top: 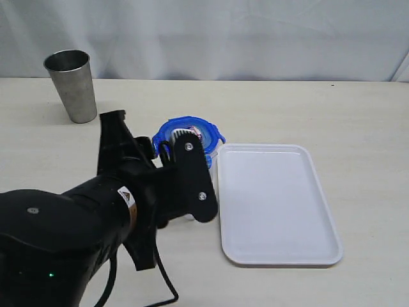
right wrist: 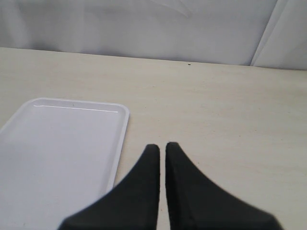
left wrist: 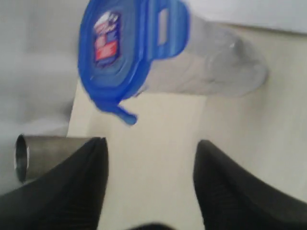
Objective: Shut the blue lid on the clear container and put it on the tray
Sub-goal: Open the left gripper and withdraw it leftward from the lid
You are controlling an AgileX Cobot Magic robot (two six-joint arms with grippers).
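Note:
The blue lid [top: 203, 131] sits on top of the clear container [top: 214, 161], which stands upright just left of the white tray [top: 275, 211]. My left arm hides most of the container in the exterior view. My left gripper [top: 174, 142] is close in front of the lid. In the left wrist view the left gripper [left wrist: 151, 142] is open with only bare table between its fingers, a little short of the container [left wrist: 216, 64]. The lid [left wrist: 129, 52] shows its red-and-white sticker, and its flaps stick outward. My right gripper [right wrist: 162, 145] is shut and empty beside the tray [right wrist: 57, 153].
A grey steel tumbler [top: 72, 84] stands at the back left of the beige table, and it also appears in the left wrist view [left wrist: 48, 152]. A pale curtain hangs behind the table. Nothing rests on the tray.

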